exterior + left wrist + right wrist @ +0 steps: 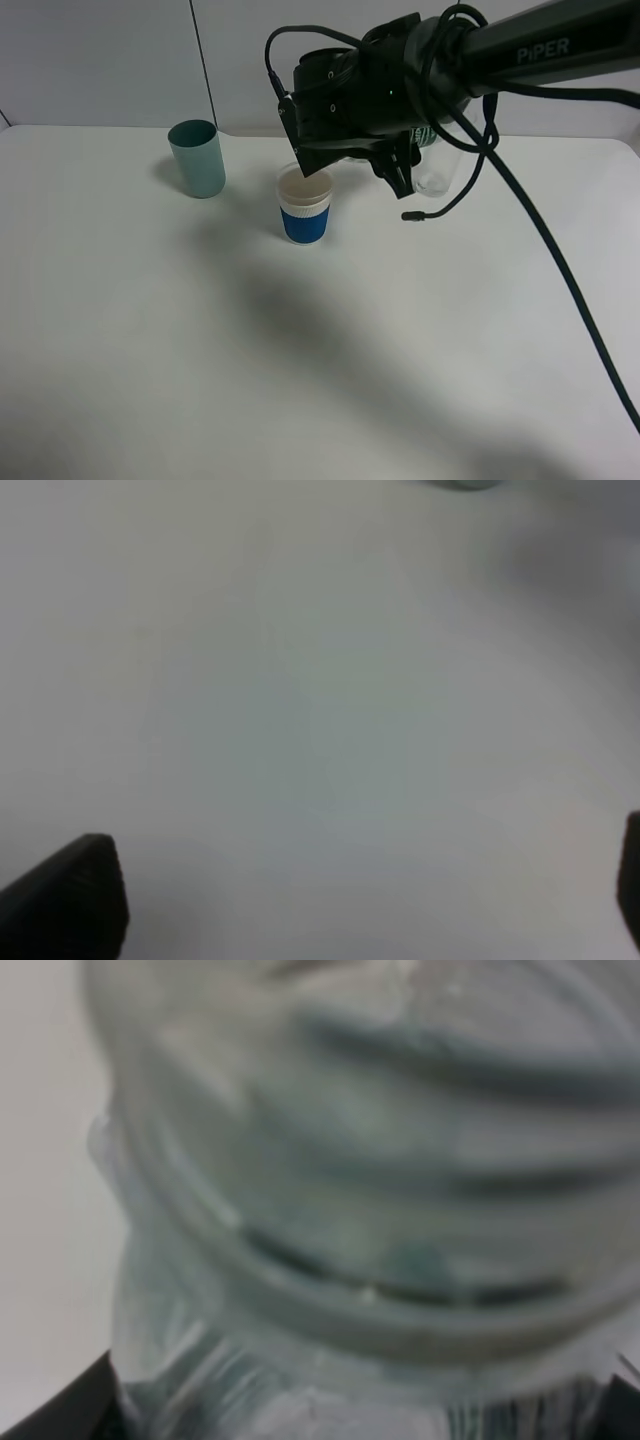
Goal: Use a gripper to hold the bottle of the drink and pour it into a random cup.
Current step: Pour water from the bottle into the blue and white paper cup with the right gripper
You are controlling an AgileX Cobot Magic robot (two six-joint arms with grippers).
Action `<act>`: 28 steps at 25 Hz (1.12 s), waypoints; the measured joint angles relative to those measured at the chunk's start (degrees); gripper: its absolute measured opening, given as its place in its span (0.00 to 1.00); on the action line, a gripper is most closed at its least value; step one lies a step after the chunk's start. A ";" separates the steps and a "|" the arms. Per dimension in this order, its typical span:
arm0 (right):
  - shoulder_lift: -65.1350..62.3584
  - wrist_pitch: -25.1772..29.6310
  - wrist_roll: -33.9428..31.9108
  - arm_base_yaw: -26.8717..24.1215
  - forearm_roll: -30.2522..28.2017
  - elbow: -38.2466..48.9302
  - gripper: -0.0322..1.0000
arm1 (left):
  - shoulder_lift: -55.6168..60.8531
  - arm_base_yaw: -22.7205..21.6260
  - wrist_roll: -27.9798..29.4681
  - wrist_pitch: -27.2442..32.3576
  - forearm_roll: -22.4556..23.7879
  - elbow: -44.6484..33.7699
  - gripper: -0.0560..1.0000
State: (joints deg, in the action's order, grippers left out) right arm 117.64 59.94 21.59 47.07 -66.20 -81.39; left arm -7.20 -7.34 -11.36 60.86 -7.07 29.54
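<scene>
The right gripper (398, 170) is clenched on the bottle of the drink (360, 1210). The bottle's ribbed clear wall fills the right wrist view between the two black fingertips, and the ribs run from finger to finger, so its long axis seems to lie across the grip. From high up the bottle is mostly hidden behind the wrist (its neck cannot be made out). The blue-and-white paper cup (305, 208) stands just beside the gripper, on the left arm's side and nearer than the teal cup (197, 158). The pour likely turns on tipping the neck that way. The left gripper (350, 885) hangs with its jaws spread over the table (150, 350), holding nothing.
</scene>
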 joint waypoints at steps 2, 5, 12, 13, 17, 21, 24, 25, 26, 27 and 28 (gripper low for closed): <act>0.00 0.13 0.30 0.00 -0.16 0.00 0.60 | 0.00 0.00 0.00 0.00 0.00 0.00 0.99; 0.00 0.15 0.34 0.00 -0.66 0.00 0.60 | 0.00 0.00 0.00 0.00 0.00 0.00 0.99; 0.00 1.57 0.99 0.00 -3.17 0.00 0.60 | 0.00 0.00 0.00 0.00 0.00 0.00 0.99; 0.00 1.71 0.98 0.00 -3.17 0.00 0.60 | 0.00 0.00 0.00 0.00 0.00 0.00 0.99; 0.00 1.83 1.01 0.00 -3.23 0.00 0.60 | 0.00 0.00 0.00 0.00 0.00 0.00 0.99; 0.00 1.83 1.01 0.00 -3.52 0.00 0.60 | 0.00 0.00 0.00 0.00 0.00 0.00 0.99; 0.00 1.83 0.95 0.00 -3.52 0.00 0.60 | 0.00 0.00 0.00 0.00 0.00 0.00 0.99; 0.00 1.83 0.95 0.00 -3.52 0.00 0.60 | 0.00 0.00 0.00 0.00 0.00 0.00 0.99; 0.00 1.83 0.95 0.00 -3.52 0.00 0.60 | 0.00 0.00 0.00 0.00 0.00 0.00 0.99; 0.00 1.83 0.95 0.00 -3.52 0.00 0.60 | 0.00 0.00 0.00 0.00 0.00 0.00 0.99; 0.00 1.83 0.95 0.00 -3.52 0.00 0.60 | 0.00 0.00 0.00 0.00 0.00 0.00 0.99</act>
State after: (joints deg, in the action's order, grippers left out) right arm 117.64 61.77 22.55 47.07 -69.73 -81.39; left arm -7.20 -7.34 -11.36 60.86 -7.07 29.54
